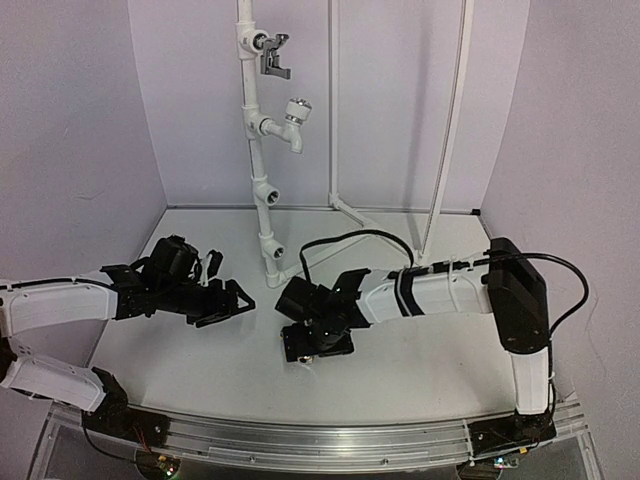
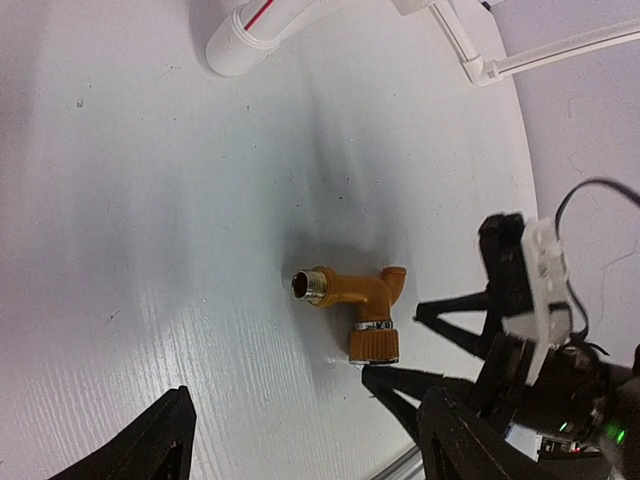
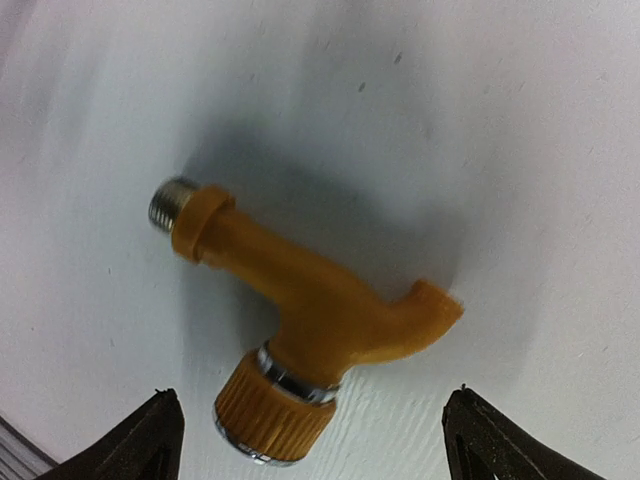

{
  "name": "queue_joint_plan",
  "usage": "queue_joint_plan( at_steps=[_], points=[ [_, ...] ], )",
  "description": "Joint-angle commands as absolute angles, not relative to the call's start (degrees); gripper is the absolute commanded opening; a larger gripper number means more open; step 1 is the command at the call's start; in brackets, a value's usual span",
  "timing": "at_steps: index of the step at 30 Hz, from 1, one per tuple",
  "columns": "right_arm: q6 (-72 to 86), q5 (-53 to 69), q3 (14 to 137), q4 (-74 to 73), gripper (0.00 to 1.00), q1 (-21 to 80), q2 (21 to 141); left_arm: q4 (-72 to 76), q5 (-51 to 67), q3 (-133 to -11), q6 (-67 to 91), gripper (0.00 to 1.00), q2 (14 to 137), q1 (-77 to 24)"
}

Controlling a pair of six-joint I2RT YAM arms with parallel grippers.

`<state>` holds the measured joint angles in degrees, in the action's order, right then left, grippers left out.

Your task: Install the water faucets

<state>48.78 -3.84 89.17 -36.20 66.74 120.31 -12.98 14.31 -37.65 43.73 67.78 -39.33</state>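
A golden-brass water faucet lies flat on the white table, with its threaded silver end pointing left and its ribbed, silver-rimmed knob towards the near edge. My left gripper is open, and the faucet lies apart from it, ahead of its fingertips. My right gripper is also open, fingertips spread just short of the knob and touching nothing. In the top view the faucet is hidden beneath the right gripper.
A white pipe stand rises at the back centre. It carries a chrome lever tap and a white plastic tap, with bare fittings lower down. Thin white frame rods stand to its right. A black cable loops over the right arm.
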Motion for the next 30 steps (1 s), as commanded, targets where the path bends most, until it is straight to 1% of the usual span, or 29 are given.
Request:
queue_joint_plan(
  at_steps=[1,4,8,12,14,18,20,21,23,27,30],
  points=[
    [51.35,-5.75,91.76,-37.7,0.82,67.32,124.75,-11.43,13.85,-38.57,43.58,0.8,68.32,-39.4],
    [50.72,-8.85,92.22,-36.92,0.76,67.32,126.67,-11.43,14.28,-38.39,43.99,0.8,67.92,-39.44],
    [48.26,-14.32,91.32,-34.65,0.65,67.1,127.97,-11.43,13.51,-37.7,44.94,0.8,66.73,-39.38],
    [43.09,-15.32,91.12,-30.59,0.54,66.97,128.32,-11.43,13.78,-37.84,45.56,0.79,67.11,-39.36],
    [39.08,-14.96,89.93,-26.69,0.44,66.93,127.42,-11.43,14.08,-38.52,45.29,0.8,67.7,-39.19],
    [31.85,-14.09,87.37,-19.65,0.19,65.58,124.62,-11.34,15.87,-40.15,45.19,0.83,68.17,-37.86],
    [28.51,-14.0,86.43,-16.94,0.08,64.89,123.37,-11.17,16.73,-40.47,45.32,0.85,67.43,-36.7],
    [26.66,-13.66,85.81,-15.4,0.03,64.65,122.7,-10.97,17.4,-40.43,45.54,0.85,66.83,-36.15],
    [23.92,-13.26,84.42,-12.87,0.0,64.47,120.82,-9.75,19.92,-39.93,46.18,0.88,65.46,-34.42],
    [21.09,-11.52,79.89,-6.26,0.0,64.42,115.48,-3.82,26.46,-37.93,48.31,0.92,62.16,-31.11],
    [20.28,-8.52,75.03,0.13,0.0,64.45,111.04,-0.7,29.14,-37.65,48.86,0.95,61.0,-30.78]
  ],
)
